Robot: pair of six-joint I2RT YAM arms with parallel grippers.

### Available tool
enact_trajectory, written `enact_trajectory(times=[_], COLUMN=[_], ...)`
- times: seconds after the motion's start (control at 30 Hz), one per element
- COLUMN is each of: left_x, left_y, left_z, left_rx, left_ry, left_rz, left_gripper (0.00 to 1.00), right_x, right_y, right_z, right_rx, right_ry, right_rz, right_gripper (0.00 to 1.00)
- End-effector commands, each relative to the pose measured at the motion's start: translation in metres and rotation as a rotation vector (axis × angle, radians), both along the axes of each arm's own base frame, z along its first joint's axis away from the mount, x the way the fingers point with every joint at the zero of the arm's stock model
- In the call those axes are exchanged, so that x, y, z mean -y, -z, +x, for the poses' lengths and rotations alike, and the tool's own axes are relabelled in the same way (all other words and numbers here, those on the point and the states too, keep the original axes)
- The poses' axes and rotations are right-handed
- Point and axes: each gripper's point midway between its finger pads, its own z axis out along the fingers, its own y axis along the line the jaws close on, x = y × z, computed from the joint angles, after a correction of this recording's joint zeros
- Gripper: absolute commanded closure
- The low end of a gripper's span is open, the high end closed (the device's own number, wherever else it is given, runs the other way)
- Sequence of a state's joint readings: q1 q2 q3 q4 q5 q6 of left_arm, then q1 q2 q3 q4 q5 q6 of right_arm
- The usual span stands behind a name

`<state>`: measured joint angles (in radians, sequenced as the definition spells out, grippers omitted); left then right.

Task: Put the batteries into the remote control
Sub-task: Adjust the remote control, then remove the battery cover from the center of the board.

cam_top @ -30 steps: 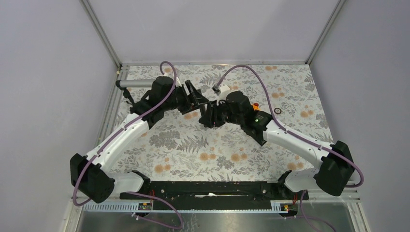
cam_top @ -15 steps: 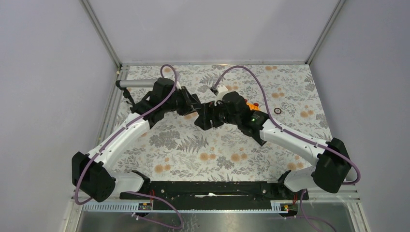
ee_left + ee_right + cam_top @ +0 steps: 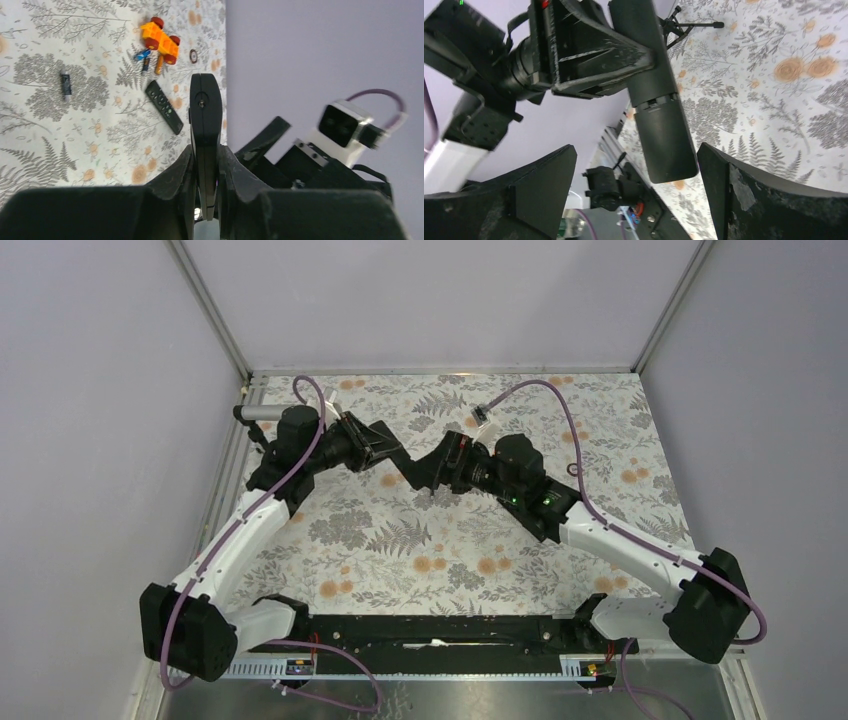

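The long slim black bar-shaped remote control [image 3: 205, 115] is off the table, clamped edge-on between the closed fingers of the left gripper [image 3: 206, 167]. Its free end juts toward the right gripper [image 3: 636, 155], whose jaws are spread wide on either side of that end, gripping nothing. A seam crosses the remote's back near that end; what lies in its battery bay cannot be told. On the grey floral tablecloth [image 3: 45, 145] below, one small dark cylinder battery [image 3: 65, 84] lies alone. Two blue-tinted cells [image 3: 144, 58] lie just beside an orange toy block with red knobs [image 3: 160, 42], near a second black remote showing buttons [image 3: 164, 106].
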<state>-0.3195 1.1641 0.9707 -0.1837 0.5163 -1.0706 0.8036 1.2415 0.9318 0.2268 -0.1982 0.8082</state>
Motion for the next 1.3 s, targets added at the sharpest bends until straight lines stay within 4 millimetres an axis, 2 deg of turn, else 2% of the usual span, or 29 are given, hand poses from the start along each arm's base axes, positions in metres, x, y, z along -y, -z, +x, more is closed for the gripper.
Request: enact_trajectory(times=[0.0,0.2,0.47,0.67,0.87,1.0,1.27], left_x=[-0.002,-0.005,-0.006,-0.006,-0.007,-0.008,-0.008], left_y=[-0.035,-0.042,-0.049,-0.053,-0.052,-0.055,-0.049], left_z=[-0.004,-0.007,-0.013,-0.016,-0.014,-0.012,-0.009], left_rx=[0.060,0.083,0.120,0.155,0.173,0.187,0.213], left_ry=[0.005,0.001,0.008,0.006,-0.015,-0.036,-0.058], left_rz=[-0.125,-0.130,-0.136,-0.124,-0.107,-0.101,-0.062], left_gripper=[1.00,1.00,1.00,1.00,1.00,1.00,1.00], right_x=[-0.007,0.002,-0.011,-0.022,-0.013,-0.006,-0.002], right_y=[-0.016,-0.005,-0.005,0.004,0.025,0.031,0.021], right_z=[0.004,0.017,0.018,0.012,0.005,-0.001,-0.007], right_rx=[-0.132,-0.232,-0.334,-0.400,-0.462,-0.482,-0.494], right_ry=[0.027,0.114,0.050,-0.015,0.013,0.031,0.019], right_rz=[0.173,0.227,0.344,0.349,0.333,0.349,0.378], right_gripper=[0.00,0.00,0.04,0.23,0.36,0.43,0.37])
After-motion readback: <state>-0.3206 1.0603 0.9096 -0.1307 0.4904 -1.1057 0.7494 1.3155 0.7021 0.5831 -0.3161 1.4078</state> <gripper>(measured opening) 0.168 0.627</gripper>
